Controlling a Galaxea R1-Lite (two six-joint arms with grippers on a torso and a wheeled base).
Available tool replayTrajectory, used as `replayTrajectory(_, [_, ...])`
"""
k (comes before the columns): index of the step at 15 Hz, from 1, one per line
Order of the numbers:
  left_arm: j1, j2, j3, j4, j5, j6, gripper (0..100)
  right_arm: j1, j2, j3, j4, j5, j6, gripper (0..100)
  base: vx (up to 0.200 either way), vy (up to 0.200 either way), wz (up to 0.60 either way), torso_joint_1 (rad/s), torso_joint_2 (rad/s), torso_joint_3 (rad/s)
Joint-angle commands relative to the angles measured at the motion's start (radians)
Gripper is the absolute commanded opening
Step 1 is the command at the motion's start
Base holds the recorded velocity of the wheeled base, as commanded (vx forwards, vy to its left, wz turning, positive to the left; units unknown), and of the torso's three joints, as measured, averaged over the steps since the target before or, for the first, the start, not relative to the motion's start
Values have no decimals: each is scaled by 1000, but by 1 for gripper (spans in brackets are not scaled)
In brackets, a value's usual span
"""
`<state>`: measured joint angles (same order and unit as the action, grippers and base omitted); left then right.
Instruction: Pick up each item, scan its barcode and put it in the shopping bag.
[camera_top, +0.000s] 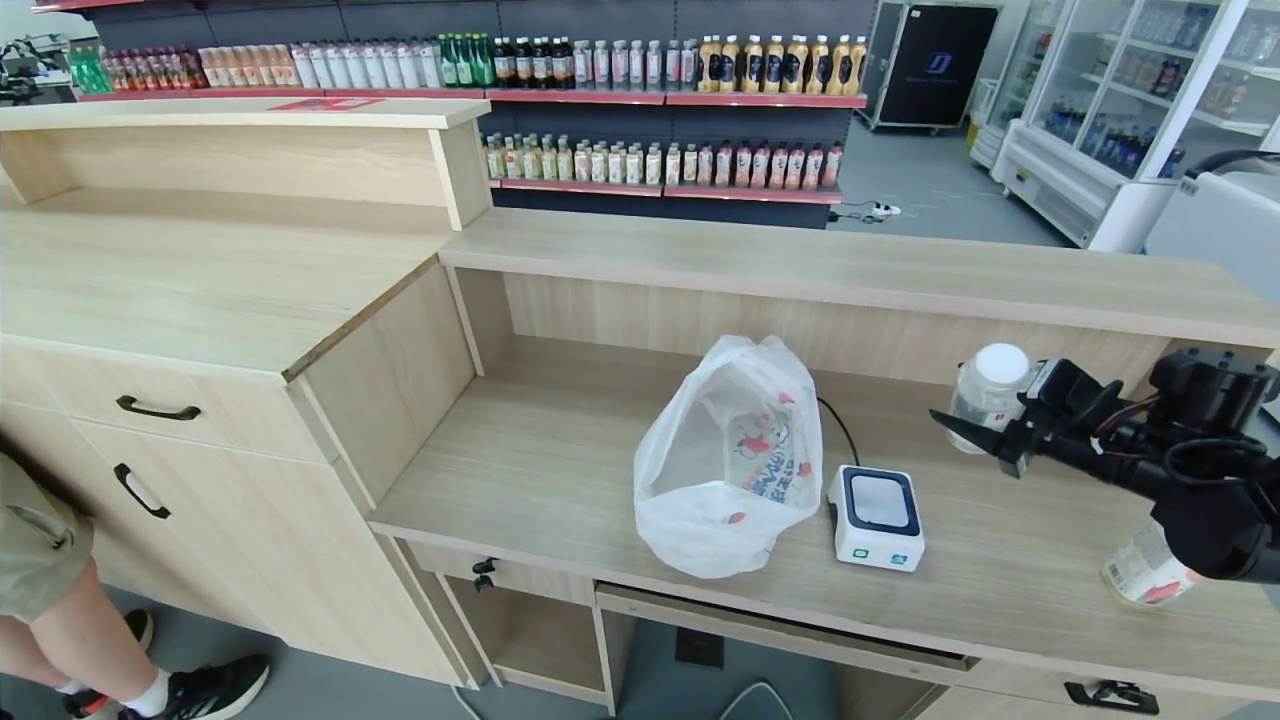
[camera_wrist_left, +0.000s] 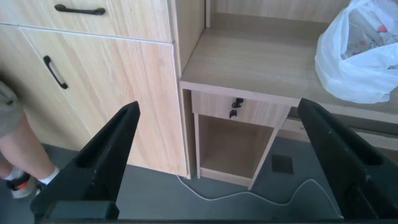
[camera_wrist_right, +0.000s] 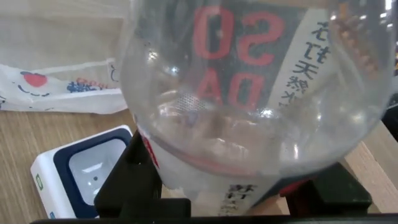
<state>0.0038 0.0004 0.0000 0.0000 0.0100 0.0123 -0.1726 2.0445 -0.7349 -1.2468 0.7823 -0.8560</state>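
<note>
My right gripper (camera_top: 985, 420) is shut on a clear bottle (camera_top: 988, 392) with a white cap, held above the counter to the right of the scanner (camera_top: 877, 515). In the right wrist view the bottle (camera_wrist_right: 249, 93), with red print on its label, sits between the fingers (camera_wrist_right: 134, 186), above the scanner (camera_wrist_right: 87, 171) and near the bag (camera_wrist_right: 56, 87). The white shopping bag (camera_top: 730, 470) stands open just left of the scanner. A second bottle (camera_top: 1145, 575) is on the counter at the right, partly hidden by my arm. My left gripper (camera_wrist_left: 217, 162) hangs open above counter height, left of the bag (camera_wrist_left: 360, 56).
The wooden counter (camera_top: 540, 480) has a raised ledge (camera_top: 850, 265) behind it and a taller cabinet (camera_top: 200, 300) with drawers to its left. A cable (camera_top: 838, 425) runs from the scanner to the back wall. Drink shelves (camera_top: 660, 100) and a fridge (camera_top: 1120, 110) stand beyond.
</note>
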Motion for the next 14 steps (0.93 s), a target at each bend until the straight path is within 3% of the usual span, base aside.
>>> replayTrajectory(1, [1,0,0,0,1,0,100,-7,42,-4,-16,40,0,0,0,0,0,0,0,0])
replayTrajectory(14, [1,0,0,0,1,0,100,-33,180,-101,-39,187,-81,0,0,0,0,0,0,0])
